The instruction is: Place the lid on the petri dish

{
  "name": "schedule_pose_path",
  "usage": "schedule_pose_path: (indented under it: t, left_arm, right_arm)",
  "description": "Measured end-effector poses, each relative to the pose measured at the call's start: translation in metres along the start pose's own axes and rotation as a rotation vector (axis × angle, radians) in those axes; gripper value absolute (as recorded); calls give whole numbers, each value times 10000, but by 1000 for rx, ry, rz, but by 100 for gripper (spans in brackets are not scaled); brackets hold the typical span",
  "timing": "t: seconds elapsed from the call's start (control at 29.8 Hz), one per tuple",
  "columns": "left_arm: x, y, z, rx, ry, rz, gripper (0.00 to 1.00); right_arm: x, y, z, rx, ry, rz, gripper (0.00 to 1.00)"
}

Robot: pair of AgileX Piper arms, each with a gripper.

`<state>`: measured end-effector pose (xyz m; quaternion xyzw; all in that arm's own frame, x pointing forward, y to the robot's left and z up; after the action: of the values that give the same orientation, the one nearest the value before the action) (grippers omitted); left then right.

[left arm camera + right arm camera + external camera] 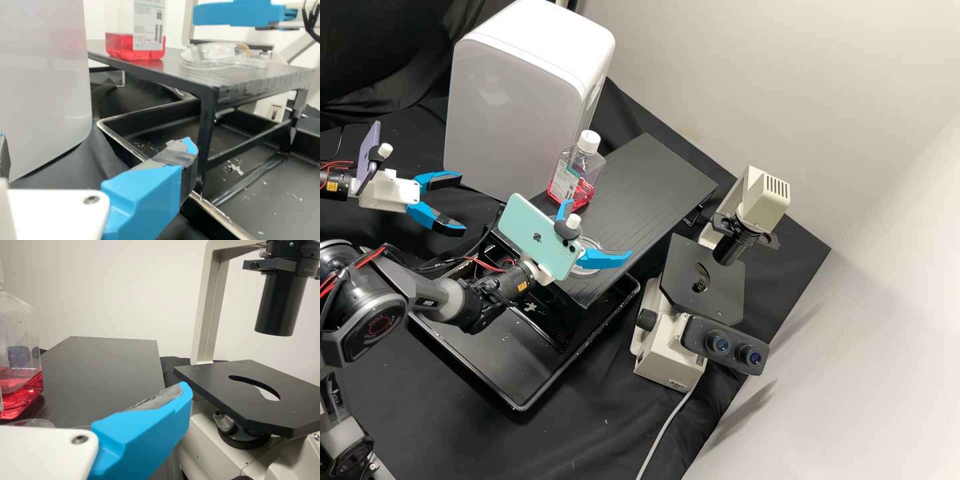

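Observation:
A clear petri dish (589, 241) lies on the near end of the black slatted rack (653, 187). In the left wrist view the dish (220, 52) looks like two overlapping clear rounds; I cannot tell lid from base. My right gripper (600, 228) hovers just above it, open, one blue finger on each side of the dish and nothing held. Its finger (145, 427) fills the near part of the right wrist view, with a dish rim (30, 423) beside it. My left gripper (461, 203) hangs open and empty in front of the white box, apart from the rack.
A flask of red liquid (577, 175) stands on the rack just behind the dish. A tall white box (520, 93) is at the back left. The rack stands in a black tray (520, 373). A microscope (707, 293) stands to the right.

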<state>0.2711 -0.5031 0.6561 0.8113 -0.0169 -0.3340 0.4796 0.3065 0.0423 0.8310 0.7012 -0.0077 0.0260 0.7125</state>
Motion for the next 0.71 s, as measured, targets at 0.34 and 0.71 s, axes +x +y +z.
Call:
schedule_pose_path:
  t: [0.34,0.71]
  left_arm:
    - [75,19,-48,-14,33,24,100]
    - [118,0,-42,17,35,24,100]
  right_arm:
    - [0,0,0,0,0,0,100]
    - [0,0,0,0,0,0,100]
